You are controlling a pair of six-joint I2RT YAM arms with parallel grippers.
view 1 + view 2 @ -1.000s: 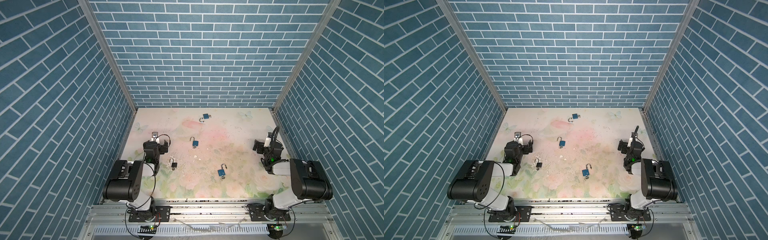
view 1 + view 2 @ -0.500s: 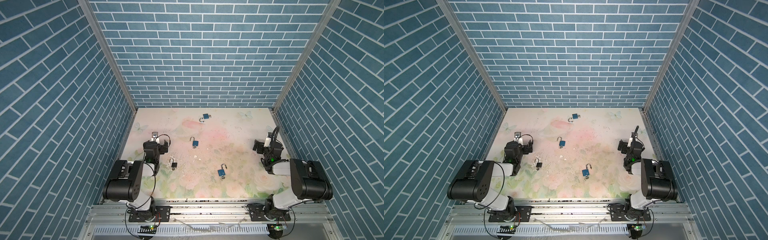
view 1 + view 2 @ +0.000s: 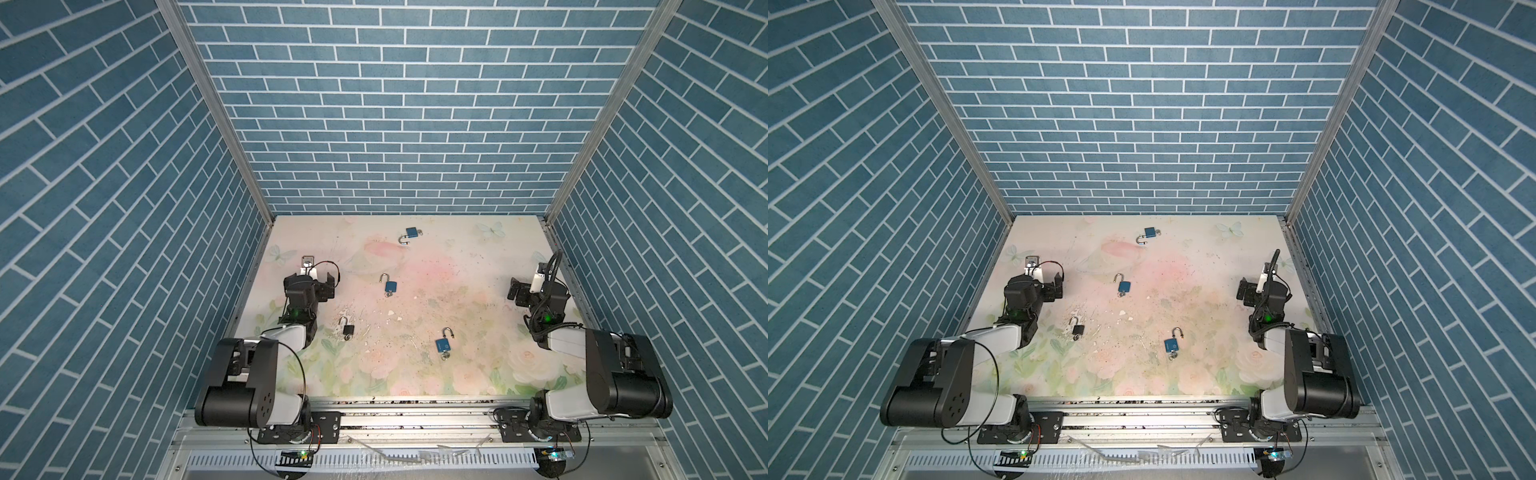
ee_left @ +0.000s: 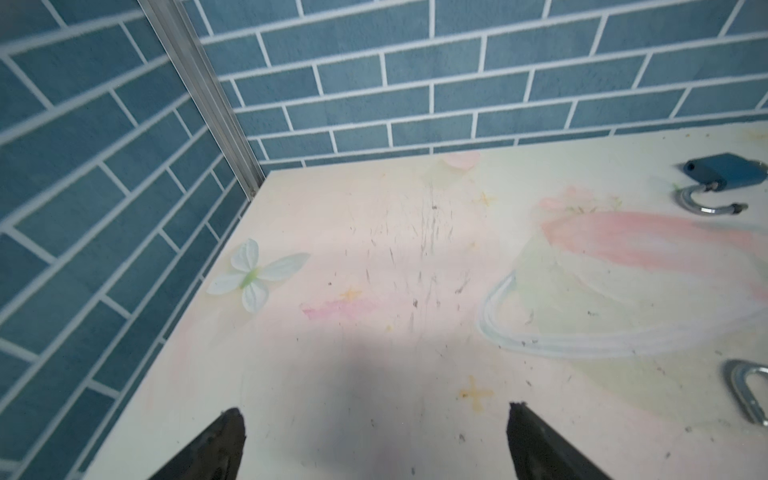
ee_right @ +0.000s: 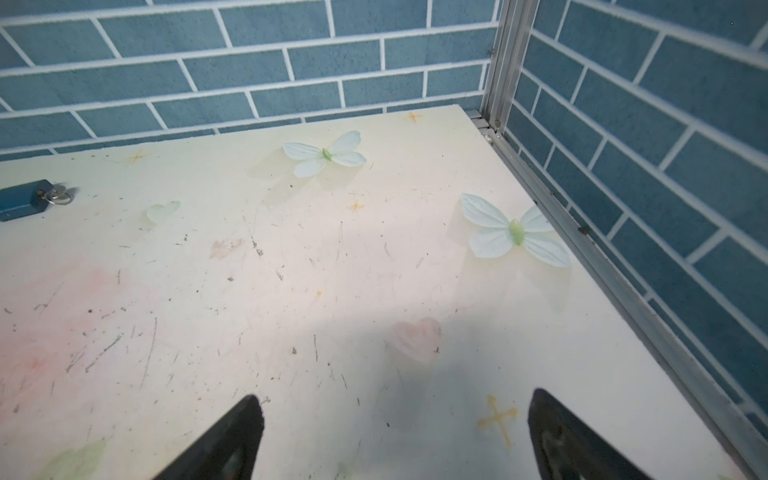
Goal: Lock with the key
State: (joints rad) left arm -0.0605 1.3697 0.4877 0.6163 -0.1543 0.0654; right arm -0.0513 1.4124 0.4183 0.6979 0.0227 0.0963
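Observation:
Several padlocks lie on the floral table with their shackles open. A blue one (image 3: 411, 232) is at the back, a blue one (image 3: 390, 286) in the middle, a dark one (image 3: 348, 330) near the left arm, and a blue one (image 3: 442, 345) at the front. A key (image 3: 445, 356) sticks out of the front padlock's bottom. My left gripper (image 3: 320, 280) stands open at the left side with nothing in it (image 4: 374, 419). My right gripper (image 3: 524, 286) stands open at the right side, also with nothing in it (image 5: 395, 411). The back padlock shows in both wrist views (image 4: 727, 170) (image 5: 23, 199).
Blue brick walls close in the table (image 3: 478, 257) on three sides, with metal corner posts (image 3: 266, 216) at the back. An aluminium rail (image 3: 415, 419) runs along the front edge. Small white crumbs (image 3: 390, 312) lie mid-table.

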